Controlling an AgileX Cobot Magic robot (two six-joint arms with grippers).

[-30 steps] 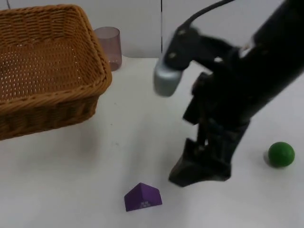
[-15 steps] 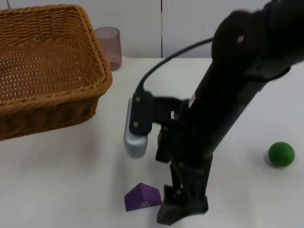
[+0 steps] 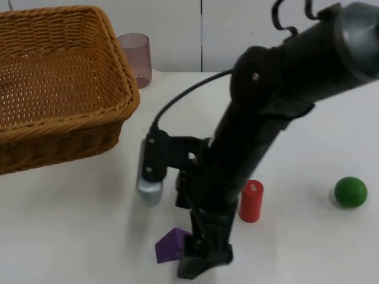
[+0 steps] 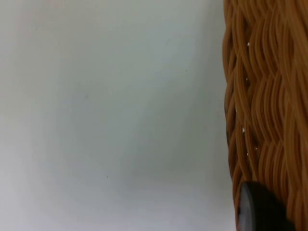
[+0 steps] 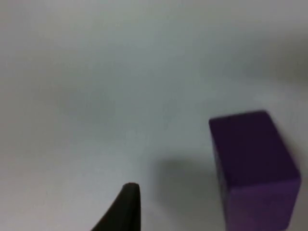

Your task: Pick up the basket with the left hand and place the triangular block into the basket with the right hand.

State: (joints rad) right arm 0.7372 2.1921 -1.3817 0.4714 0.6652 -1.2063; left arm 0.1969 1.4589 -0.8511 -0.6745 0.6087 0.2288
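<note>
Purple triangular block (image 3: 170, 245), tan woven basket (image 3: 65, 124)

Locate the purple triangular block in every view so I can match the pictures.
Top view: the purple triangular block lies on the table near the front edge, partly behind the right claw.
Left wrist view: not in it; the wicker basket is there.
Right wrist view: the block lies beside the claw's black fingertip.
Shared landmark: the white table.

White table (image 3: 77, 225), grey partition wall (image 3: 249, 35).
</note>
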